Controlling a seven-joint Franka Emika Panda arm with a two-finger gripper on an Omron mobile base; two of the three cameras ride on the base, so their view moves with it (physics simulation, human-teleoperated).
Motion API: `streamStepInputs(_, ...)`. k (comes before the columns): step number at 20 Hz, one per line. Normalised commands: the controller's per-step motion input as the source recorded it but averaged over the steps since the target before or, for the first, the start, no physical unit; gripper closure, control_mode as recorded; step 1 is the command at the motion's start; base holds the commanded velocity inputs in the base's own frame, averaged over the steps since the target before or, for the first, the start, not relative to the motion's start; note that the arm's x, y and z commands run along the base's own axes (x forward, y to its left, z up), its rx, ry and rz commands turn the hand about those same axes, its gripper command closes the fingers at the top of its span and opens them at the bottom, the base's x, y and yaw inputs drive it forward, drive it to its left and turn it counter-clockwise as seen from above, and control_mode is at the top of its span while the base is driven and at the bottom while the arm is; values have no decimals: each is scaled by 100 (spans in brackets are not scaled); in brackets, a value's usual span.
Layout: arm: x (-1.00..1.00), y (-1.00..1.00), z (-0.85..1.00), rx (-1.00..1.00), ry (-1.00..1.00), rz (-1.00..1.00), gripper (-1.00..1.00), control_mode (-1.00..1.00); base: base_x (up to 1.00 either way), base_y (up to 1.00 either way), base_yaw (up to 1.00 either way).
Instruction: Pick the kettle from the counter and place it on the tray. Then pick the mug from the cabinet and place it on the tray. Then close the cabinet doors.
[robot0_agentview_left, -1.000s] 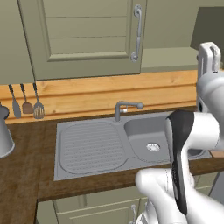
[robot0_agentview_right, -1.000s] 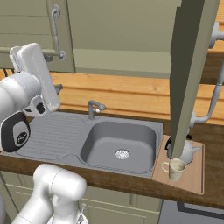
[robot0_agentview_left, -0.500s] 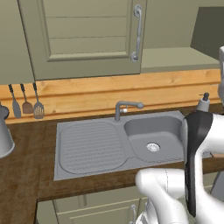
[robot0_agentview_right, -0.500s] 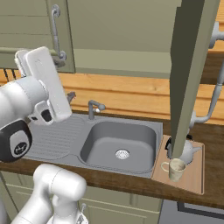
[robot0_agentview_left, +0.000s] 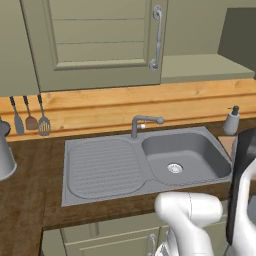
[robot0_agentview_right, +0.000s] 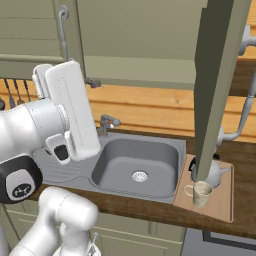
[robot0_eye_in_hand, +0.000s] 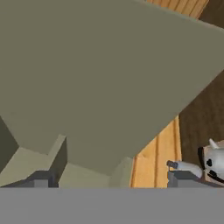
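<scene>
- No brand, label or readable writing shows on anything here except the logo on my arm's black joint cap.
- My white arm rises at the left of the right base view, its flat forearm slanting upward in front of the closed olive-grey panelled door with its vertical silver bar handle.
- My gripper has its two dark fingertips spread wide apart, holding nothing. In my hand view they point at the broad flat olive-grey face of the open cabinet door.
- The open door hangs edge-on above the tray, hiding part of it in the right base view.
- The pale wooden tray lies on the dark brown wood worktop, just beside the right edge of the grey sink.
- The small cream mug with a mottled brownish pattern stands upright near the tray's front edge.
- The small rounded silvery-grey kettle sits just behind the mug on the tray, spout towards the tray's right edge.
- The cabinet's plain pale shelf lies exposed right of the closed door.
</scene>
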Motion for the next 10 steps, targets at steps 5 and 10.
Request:
streamStepInputs(5,-57,-73,10,6,-1,-25,-100,-100,0,0,0)
streamStepInputs(10,-55,-74,8,5,-5,-23,-100,-100,0,0,0)
